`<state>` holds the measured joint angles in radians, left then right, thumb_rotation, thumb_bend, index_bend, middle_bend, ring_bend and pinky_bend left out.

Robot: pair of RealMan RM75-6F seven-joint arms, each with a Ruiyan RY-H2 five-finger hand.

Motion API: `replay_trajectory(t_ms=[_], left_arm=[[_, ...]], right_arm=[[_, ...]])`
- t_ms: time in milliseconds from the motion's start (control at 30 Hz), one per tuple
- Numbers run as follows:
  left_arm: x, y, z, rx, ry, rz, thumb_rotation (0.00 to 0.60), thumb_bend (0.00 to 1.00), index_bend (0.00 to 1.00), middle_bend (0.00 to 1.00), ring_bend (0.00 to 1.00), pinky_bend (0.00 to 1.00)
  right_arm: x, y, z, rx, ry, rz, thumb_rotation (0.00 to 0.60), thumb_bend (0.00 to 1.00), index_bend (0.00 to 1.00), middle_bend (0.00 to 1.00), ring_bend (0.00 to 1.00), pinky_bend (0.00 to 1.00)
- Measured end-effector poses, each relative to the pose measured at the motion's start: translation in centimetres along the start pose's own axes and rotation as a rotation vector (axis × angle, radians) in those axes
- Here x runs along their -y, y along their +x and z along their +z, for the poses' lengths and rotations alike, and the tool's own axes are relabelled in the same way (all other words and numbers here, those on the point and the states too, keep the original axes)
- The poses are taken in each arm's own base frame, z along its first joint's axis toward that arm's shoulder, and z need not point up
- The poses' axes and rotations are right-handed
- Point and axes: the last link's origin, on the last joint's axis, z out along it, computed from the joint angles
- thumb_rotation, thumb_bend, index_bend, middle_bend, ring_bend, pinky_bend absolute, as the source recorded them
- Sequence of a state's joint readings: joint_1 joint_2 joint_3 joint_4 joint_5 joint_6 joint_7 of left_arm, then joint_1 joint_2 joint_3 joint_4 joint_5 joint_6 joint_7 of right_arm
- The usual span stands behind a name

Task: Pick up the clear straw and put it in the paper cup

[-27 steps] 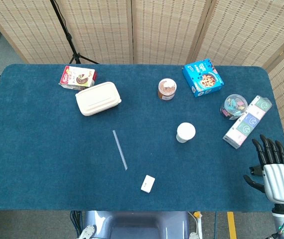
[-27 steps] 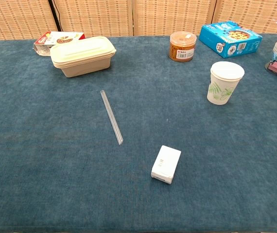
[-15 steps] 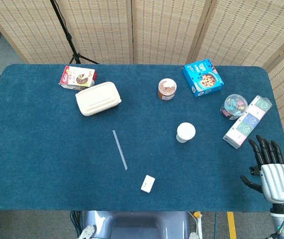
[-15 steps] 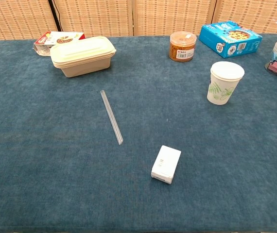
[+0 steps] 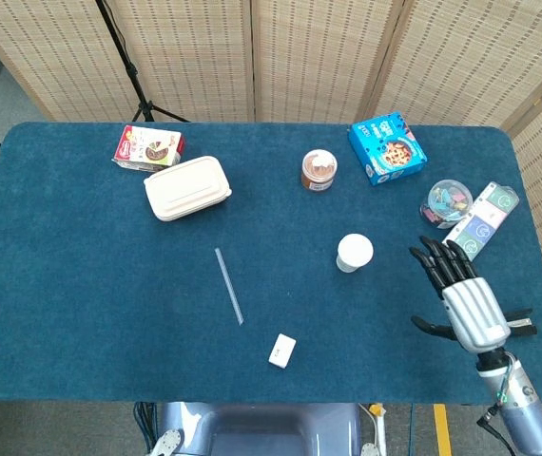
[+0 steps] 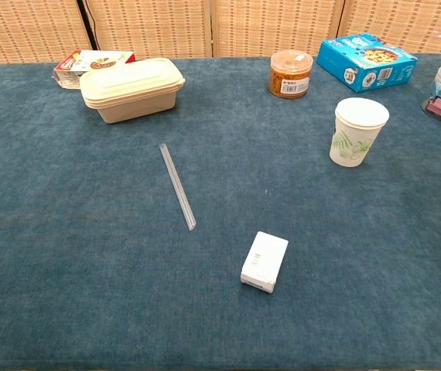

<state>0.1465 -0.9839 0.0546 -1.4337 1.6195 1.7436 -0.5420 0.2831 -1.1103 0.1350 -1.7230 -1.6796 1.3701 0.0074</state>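
The clear straw [image 5: 228, 285] [image 6: 177, 185] lies flat on the blue table [image 5: 81, 285], left of centre, pointing near to far. The white paper cup [image 5: 355, 253] [image 6: 358, 131] with a leaf print stands upright to the straw's right. My right hand [image 5: 461, 294] hovers over the table's near right part, fingers spread, holding nothing. It sits right of the cup and well clear of the straw. The chest view does not show it. My left hand appears in neither view.
A small white box [image 5: 282, 350] [image 6: 264, 261] lies near the front, close to the straw's near end. A cream lidded container [image 5: 187, 188], snack packet [image 5: 148, 147], brown jar [image 5: 318, 170], blue box [image 5: 387, 147], clip jar [image 5: 444, 202] and long pastel box [image 5: 485, 220] line the far and right sides.
My right hand has moved left and farther over the table, from the near right edge toward the cup. Its fingers stay spread. Straw and cup have not moved.
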Motion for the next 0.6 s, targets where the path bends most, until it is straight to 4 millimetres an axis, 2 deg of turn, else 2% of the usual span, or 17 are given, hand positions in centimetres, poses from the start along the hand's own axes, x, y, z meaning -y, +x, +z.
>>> replay_trajectory(t_ms=[267, 433, 600], left_arm=[[0.2, 0.0, 0.6, 0.001, 0.021, 0.003, 0.600, 0.00, 0.00, 0.00, 0.00, 0.00], [0.4, 0.1, 1.1, 0.005, 0.042, -0.002, 0.600, 0.00, 0.00, 0.00, 0.00, 0.00], [0.6, 0.0, 1.5, 0.016, 0.060, -0.001, 0.600, 0.00, 0.00, 0.00, 0.00, 0.00]], right_arm=[[2.6, -0.6, 5.5, 0.090, 0.200, 0.030, 0.600, 0.00, 0.01, 0.00, 0.00, 0.00], [6.2, -2.0, 8.8, 0.154, 0.287, 0.089, 0.600, 0.00, 0.00, 0.00, 0.00, 0.00], [9.1, -3.7, 11.3, 0.189, 0.328, 0.080, 0.600, 0.00, 0.00, 0.00, 0.00, 0.00]])
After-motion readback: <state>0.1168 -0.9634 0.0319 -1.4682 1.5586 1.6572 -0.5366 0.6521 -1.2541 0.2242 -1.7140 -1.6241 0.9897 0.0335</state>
